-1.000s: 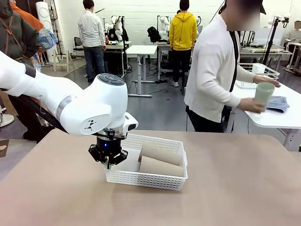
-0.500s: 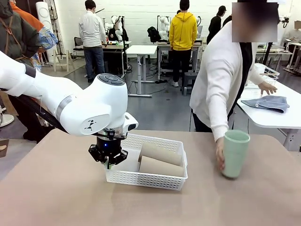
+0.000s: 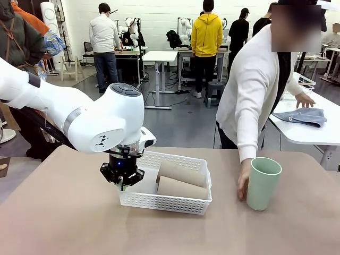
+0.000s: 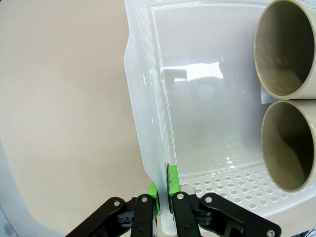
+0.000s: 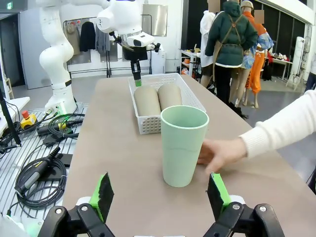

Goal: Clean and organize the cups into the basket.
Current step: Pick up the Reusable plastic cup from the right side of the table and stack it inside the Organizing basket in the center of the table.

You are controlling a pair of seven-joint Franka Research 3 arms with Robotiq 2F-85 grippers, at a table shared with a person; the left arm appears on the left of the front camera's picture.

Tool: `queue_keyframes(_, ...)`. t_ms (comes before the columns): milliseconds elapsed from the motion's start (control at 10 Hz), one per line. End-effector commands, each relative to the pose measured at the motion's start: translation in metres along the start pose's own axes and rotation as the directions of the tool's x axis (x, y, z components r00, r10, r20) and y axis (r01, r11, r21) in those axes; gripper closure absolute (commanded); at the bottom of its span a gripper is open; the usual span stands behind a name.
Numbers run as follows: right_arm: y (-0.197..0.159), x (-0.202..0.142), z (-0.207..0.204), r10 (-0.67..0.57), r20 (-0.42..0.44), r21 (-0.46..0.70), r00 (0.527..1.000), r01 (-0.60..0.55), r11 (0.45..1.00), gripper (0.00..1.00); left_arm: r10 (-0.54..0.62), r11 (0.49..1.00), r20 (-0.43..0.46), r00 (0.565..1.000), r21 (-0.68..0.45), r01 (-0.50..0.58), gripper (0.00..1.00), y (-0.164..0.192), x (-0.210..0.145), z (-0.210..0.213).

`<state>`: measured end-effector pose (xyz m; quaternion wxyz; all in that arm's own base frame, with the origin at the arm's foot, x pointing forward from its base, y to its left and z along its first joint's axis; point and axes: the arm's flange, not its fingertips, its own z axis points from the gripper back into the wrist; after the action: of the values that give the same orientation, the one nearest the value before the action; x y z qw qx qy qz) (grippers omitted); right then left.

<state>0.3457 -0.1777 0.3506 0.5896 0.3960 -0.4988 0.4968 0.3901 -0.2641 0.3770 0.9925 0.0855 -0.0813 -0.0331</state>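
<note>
2 brown cups (image 3: 180, 180) lay in basket (image 3: 164, 203), L gripper (image 4: 164, 190) pinched its wall. Green cup (image 5: 184, 145) stood before wide-open R gripper (image 5: 160, 193); next prob. a grasp, once person's hand (image 5: 222, 153) was clear

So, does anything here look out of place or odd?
Only the green cup: it stands upright on the table, outside the basket, with a person's hand beside it, while two tan cups lie on their sides inside. The left end effector is clamped on the basket's wall. Nothing looks spilled or damaged.
</note>
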Motion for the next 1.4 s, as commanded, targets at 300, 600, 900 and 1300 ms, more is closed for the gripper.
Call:
queue_keyframes(300,-0.005,-0.033,-0.022,0.004,-0.066,0.034,0.998,-0.001,0.999,0.0,-0.005,1.0,0.001,1.0,0.009,0.005,0.98,-0.001,-0.002,-0.002)
queue_keyframes(600,-0.009,-0.045,-0.067,0.069,-0.134,0.054,0.989,-0.062,0.997,0.0,-0.005,1.0,0.001,1.0,0.009,0.005,0.98,-0.001,-0.002,-0.002)
queue_keyframes(900,-0.023,-0.064,-0.107,0.055,-0.209,0.078,0.976,-0.039,0.996,0.0,-0.005,1.0,0.001,1.0,0.009,0.005,0.98,-0.001,-0.002,-0.002)
queue_keyframes(1300,-0.042,-0.08,-0.139,0.037,-0.21,0.098,0.977,-0.017,0.995,0.0,-0.005,1.0,0.001,1.0,0.009,0.005,0.98,-0.001,-0.002,-0.002)
